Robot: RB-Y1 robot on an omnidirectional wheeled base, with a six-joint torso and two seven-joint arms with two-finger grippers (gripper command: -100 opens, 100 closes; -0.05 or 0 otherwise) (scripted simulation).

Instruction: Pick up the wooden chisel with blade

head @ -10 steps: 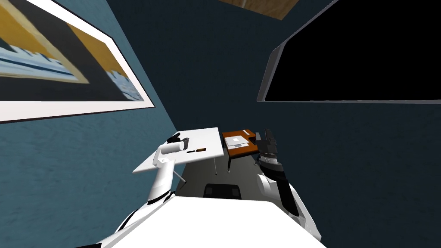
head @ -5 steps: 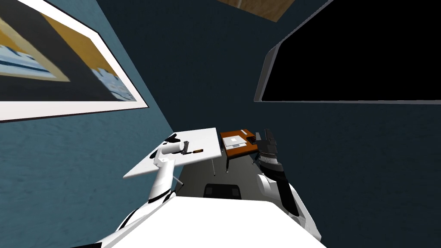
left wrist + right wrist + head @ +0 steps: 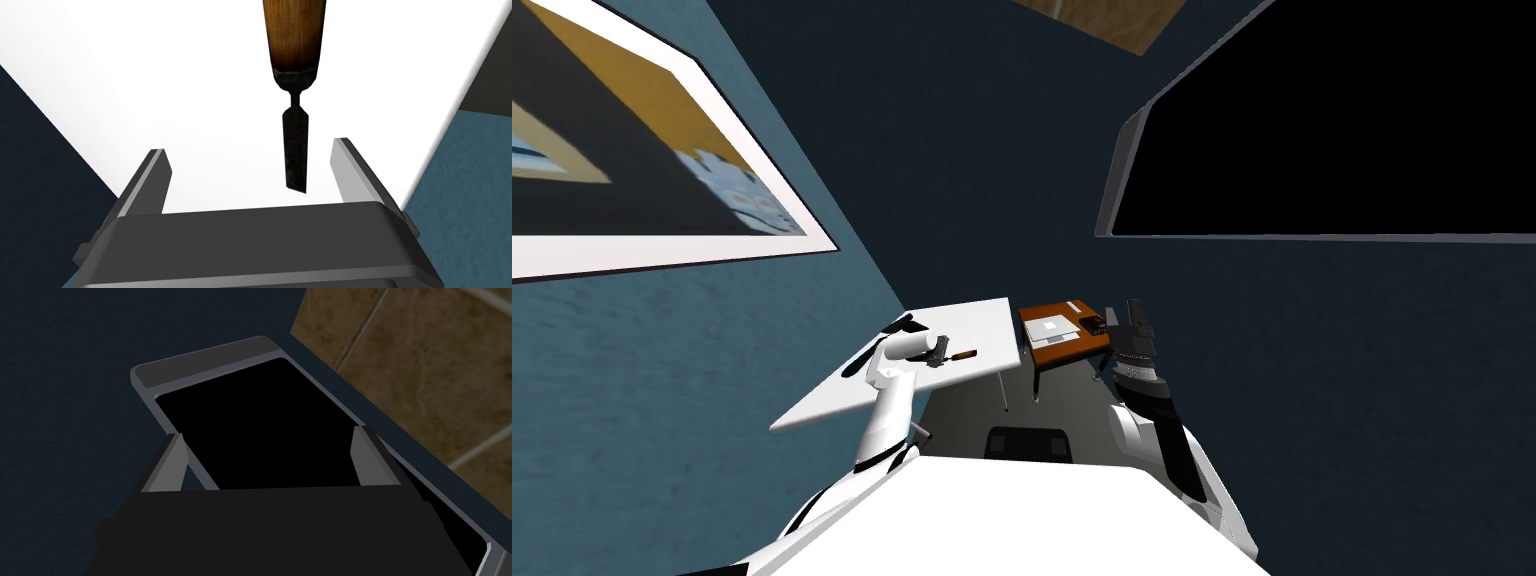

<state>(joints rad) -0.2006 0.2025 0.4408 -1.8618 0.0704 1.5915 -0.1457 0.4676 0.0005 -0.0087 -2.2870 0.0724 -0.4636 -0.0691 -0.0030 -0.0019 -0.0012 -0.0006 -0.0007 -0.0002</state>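
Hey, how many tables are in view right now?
2. The white table holds the chisel at the open left gripper; the smaller brown table stands beside it, to the right. More may be hidden.

Dark blue walls (image 3: 712,400) hold a white-framed picture (image 3: 662,255) and a grey-framed window (image 3: 1112,180) showing a black area. A white rectangular table (image 3: 982,325) stands beside a small brown table (image 3: 1082,350) on grey floor (image 3: 1072,400).
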